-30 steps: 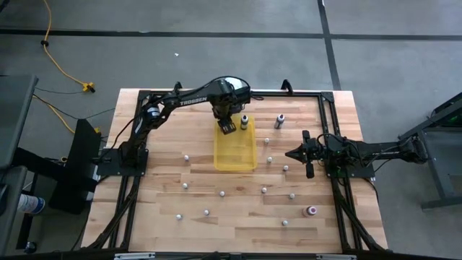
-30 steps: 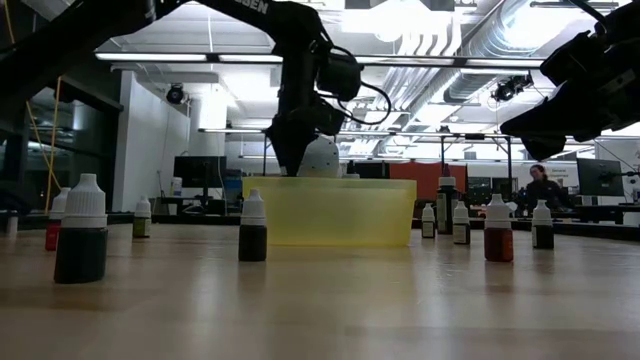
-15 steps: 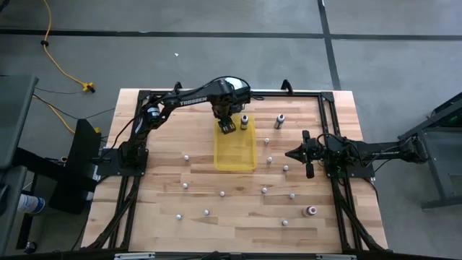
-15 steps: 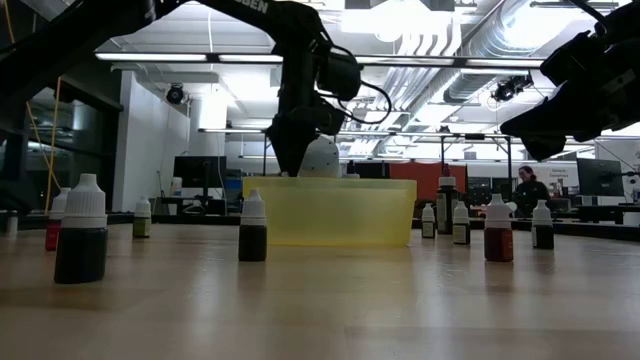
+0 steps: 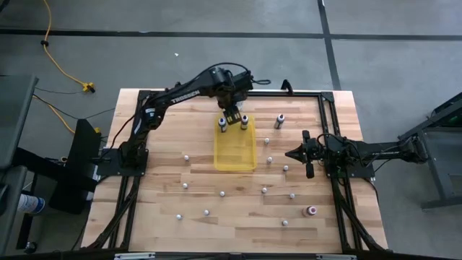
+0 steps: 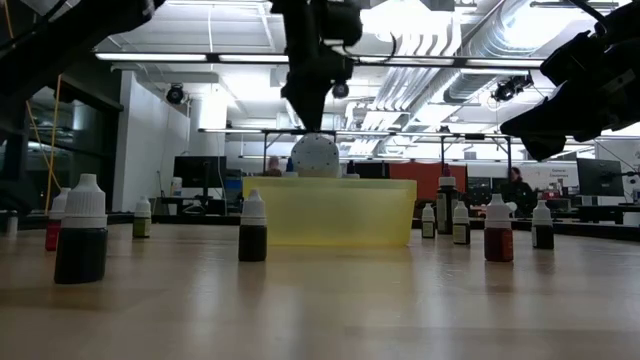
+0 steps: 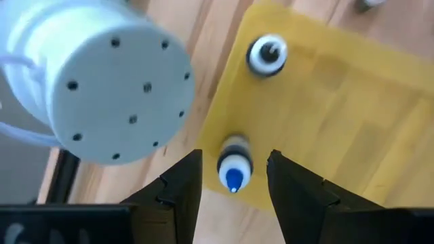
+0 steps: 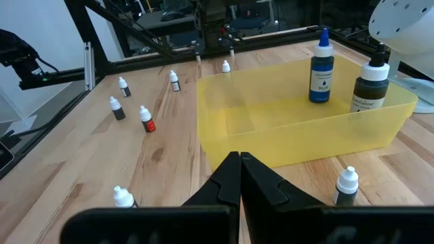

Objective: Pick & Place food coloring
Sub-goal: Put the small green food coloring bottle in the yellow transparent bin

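Down at desk level, small food coloring bottles [image 6: 252,226] are standing in the foreground: a big dark one at the left of the frame, another in front of the yellow tray [image 6: 330,211], and a reddish one [image 6: 498,230] to the right. From above, white-capped bottles are dotting the desk [image 5: 166,195] all around the tray, lower left to lower right, with one standing near the lower right corner [image 5: 311,211].

The right gripper [image 5: 292,153] is sitting right of centre in the high view, well apart from the tray, its fingers pressed together in its own wrist view [image 8: 239,177], which is looking across at the tray.

Further back, the left gripper [image 5: 231,115] is hovering over the tray's top end in the high view. Its fingers [image 7: 182,183] are spread, with nothing pinched, and directly below them a blue-tipped bottle [image 7: 234,166] is standing inside the tray. A second, dark bottle [image 7: 266,54] is standing in the tray nearby. Just beside the tray, a white cylindrical container [image 7: 102,81] is resting on the desk.
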`<state>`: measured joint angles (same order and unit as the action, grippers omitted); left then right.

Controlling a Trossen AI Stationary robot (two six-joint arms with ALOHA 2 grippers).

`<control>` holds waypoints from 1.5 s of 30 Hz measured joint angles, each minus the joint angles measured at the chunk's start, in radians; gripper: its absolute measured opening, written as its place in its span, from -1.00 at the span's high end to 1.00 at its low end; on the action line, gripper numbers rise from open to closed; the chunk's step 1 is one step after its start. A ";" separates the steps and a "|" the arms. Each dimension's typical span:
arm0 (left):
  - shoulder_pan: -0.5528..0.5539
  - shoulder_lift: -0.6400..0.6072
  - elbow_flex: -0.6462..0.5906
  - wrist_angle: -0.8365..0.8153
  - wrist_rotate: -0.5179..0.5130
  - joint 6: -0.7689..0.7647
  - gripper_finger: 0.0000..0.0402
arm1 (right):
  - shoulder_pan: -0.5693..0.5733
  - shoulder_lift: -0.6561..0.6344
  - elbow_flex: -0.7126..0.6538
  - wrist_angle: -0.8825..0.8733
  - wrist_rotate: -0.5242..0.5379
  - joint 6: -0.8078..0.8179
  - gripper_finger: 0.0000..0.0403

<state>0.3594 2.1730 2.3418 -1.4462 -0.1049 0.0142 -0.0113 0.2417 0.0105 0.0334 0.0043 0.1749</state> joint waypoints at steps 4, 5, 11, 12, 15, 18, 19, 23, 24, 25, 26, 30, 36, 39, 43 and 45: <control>-0.024 -0.039 -0.003 0.026 0.006 0.042 0.22 | 0.000 0.000 0.000 0.000 0.000 0.000 1.00; -0.030 -0.045 -0.003 0.033 0.006 0.049 0.22 | 0.000 0.000 0.000 0.000 0.000 0.000 1.00; -0.082 -0.050 -0.004 0.119 0.022 0.087 0.22 | 0.000 0.000 0.000 0.000 0.000 0.000 1.00; -0.092 -0.050 -0.004 0.132 0.024 0.087 0.22 | 0.000 0.000 0.000 0.000 0.000 0.000 1.00; -0.130 -0.050 -0.004 0.167 0.024 0.125 0.22 | 0.000 0.000 0.000 0.000 0.000 0.000 1.00; -0.169 -0.050 -0.004 0.187 0.025 0.182 0.22 | 0.000 0.000 0.000 0.000 0.000 0.000 1.00; -0.181 -0.050 -0.004 0.188 0.025 0.193 0.22 | 0.000 0.000 0.000 0.000 0.000 0.000 1.00; -0.222 -0.050 -0.004 0.161 0.038 0.202 0.22 | 0.000 0.000 0.000 0.000 0.000 0.000 1.00; -0.232 -0.050 -0.004 0.143 0.045 0.201 0.22 | 0.000 0.000 0.000 0.000 0.000 0.000 1.00; -0.241 -0.050 -0.004 0.123 0.049 0.199 0.22 | 0.000 0.000 0.000 0.000 0.000 0.000 1.00; -0.251 -0.050 -0.004 0.099 0.050 0.190 0.22 | 0.000 0.000 0.000 0.000 0.000 0.000 1.00; -0.299 -0.053 -0.004 -0.011 0.052 0.150 0.22 | 0.000 0.000 0.000 0.000 0.000 0.000 1.00; -0.352 -0.092 -0.012 -0.129 0.085 0.082 0.22 | 0.000 0.000 0.000 0.000 0.000 0.000 1.00; -0.363 -0.131 -0.077 -0.122 0.146 0.025 0.22 | 0.000 0.000 0.000 0.000 0.000 0.000 1.00; -0.375 -0.220 -0.234 -0.117 0.143 -0.011 0.22 | 0.000 0.000 0.000 0.001 0.000 0.000 1.00; -0.382 -0.272 -0.340 -0.089 0.107 -0.026 0.22 | 0.000 0.000 0.000 -0.001 -0.001 0.000 1.00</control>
<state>-0.0227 1.9007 2.0015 -1.5351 0.0024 -0.0115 -0.0113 0.2415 0.0105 0.0320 0.0033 0.1749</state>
